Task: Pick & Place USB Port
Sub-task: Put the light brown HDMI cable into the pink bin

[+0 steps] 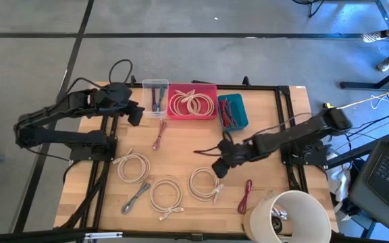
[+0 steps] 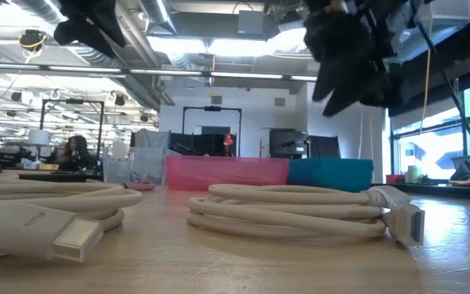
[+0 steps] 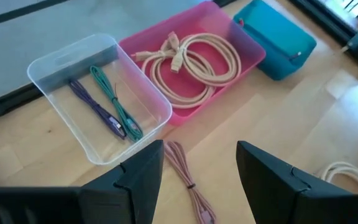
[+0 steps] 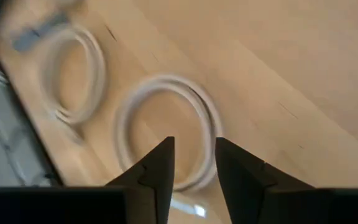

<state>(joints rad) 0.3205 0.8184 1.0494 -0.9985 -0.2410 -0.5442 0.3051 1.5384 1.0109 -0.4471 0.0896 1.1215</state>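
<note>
Several USB cables lie on the wooden table: cream coils [image 1: 204,182], [image 1: 165,194], [image 1: 134,165], a pink cable [image 1: 159,135], a grey one [image 1: 136,197] and a red one [image 1: 246,196]. My right gripper [image 1: 220,165] hovers open above the cream coil [image 4: 166,134], its fingers a narrow gap apart [image 4: 194,171]; the low view shows it well above the table [image 2: 357,65]. My left gripper [image 1: 135,111] waits open [image 3: 201,180] beside the clear bin [image 1: 155,96], above the pink cable [image 3: 188,183].
Three bins stand along the far edge: the clear bin [image 3: 98,93] with a purple and a green cable, a pink bin [image 1: 193,101] with cream coils, and a teal bin [image 1: 232,111] with red cables. A white round container [image 1: 292,216] sits at the near right corner.
</note>
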